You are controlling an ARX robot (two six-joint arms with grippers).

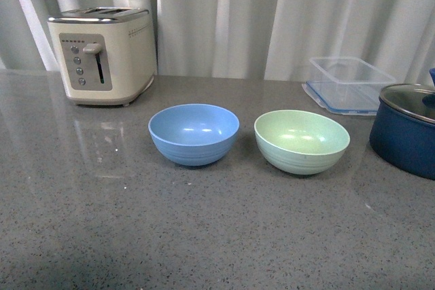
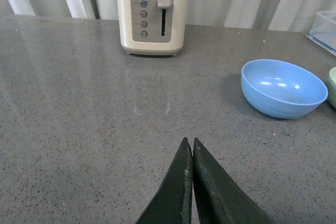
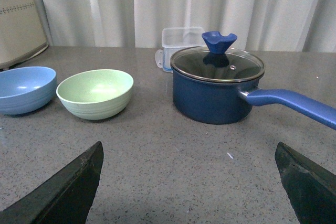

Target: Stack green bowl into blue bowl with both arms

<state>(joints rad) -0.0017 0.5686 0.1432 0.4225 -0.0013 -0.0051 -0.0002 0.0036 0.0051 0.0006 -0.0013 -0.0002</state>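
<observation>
Gray speckled counter fills the scene, with a white curtain hanging behind it. Two bowls sit side by side near the middle, close but not touching. The blue bowl is on the left and the green bowl is on the right. Both stand upright and both have nothing in them. Behind the blue bowl, further left, stands a cream toaster. Behind the green bowl, further right, is a clear box that looks empty. A dark blue pot sits at the right edge with a glass lid on top, and I cannot tell what is inside it. The left gripper has its two black fingers pressed together and holds nothing. It hangs over bare counter, and the blue bowl lies ahead of it and off to the side, well apart. The right gripper has its fingers spread wide with nothing between them. The green bowl lies ahead of it, between the blue bowl and the pot, not touching the fingers.
</observation>
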